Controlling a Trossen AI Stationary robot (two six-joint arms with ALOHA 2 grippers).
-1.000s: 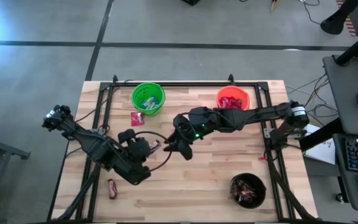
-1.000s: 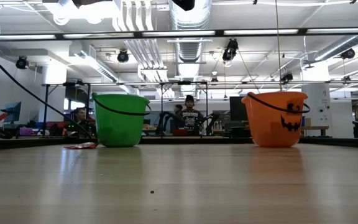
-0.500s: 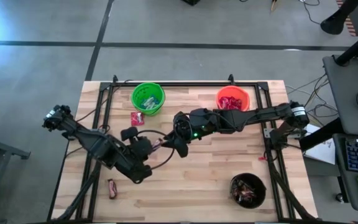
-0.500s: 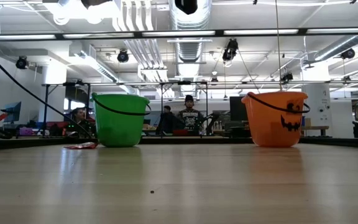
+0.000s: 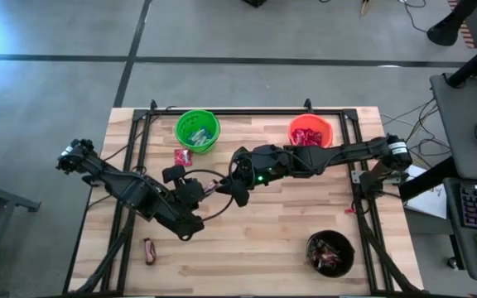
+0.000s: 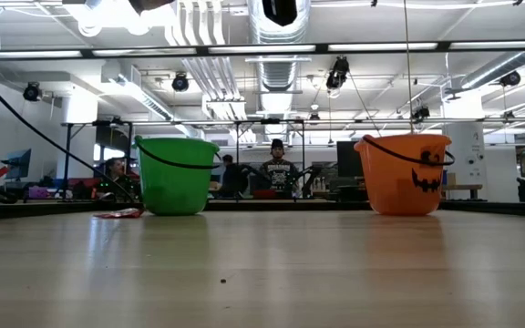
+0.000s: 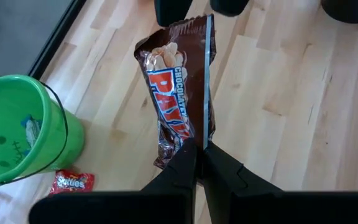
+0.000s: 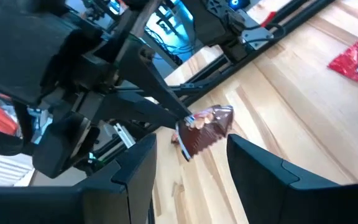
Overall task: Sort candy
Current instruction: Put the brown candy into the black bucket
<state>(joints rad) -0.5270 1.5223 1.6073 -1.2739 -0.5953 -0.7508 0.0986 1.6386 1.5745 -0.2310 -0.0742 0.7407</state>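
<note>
A dark brown candy bar [image 7: 178,93] with red lettering is held by my left gripper [image 7: 197,155], which is shut on it above the table's middle [image 5: 212,188]. My right gripper [image 8: 191,171] is open and faces it from the table's right [image 5: 233,187]. Its fingers stand on either side of the bar's far end [image 8: 204,132] without touching it. A red packet [image 5: 183,157] lies flat on the table beside the green bucket [image 5: 197,131]. Another dark bar [image 5: 149,249] lies near the table's near-left corner. My left gripper pinches the brown bar at one end [image 7: 188,144] between its two fingers, on the wrapper's long seam fin. The bar sticks straight out beyond the fingertips, in line with them, toward the right gripper. It is lifted clear of the table.
The orange bucket [image 5: 310,130] with red packets stands at the far right, and the black bucket [image 5: 330,252] with dark sweets near the near-right corner. The green bucket [image 6: 176,175] holds light-blue sweets. A black frame runs along the table's edges. People show in the room beyond the table.
My right gripper has moved a little toward the far edge, staying beside the bar held by my left gripper. My left gripper has carried the bar slightly toward the far edge, still shut on it.
</note>
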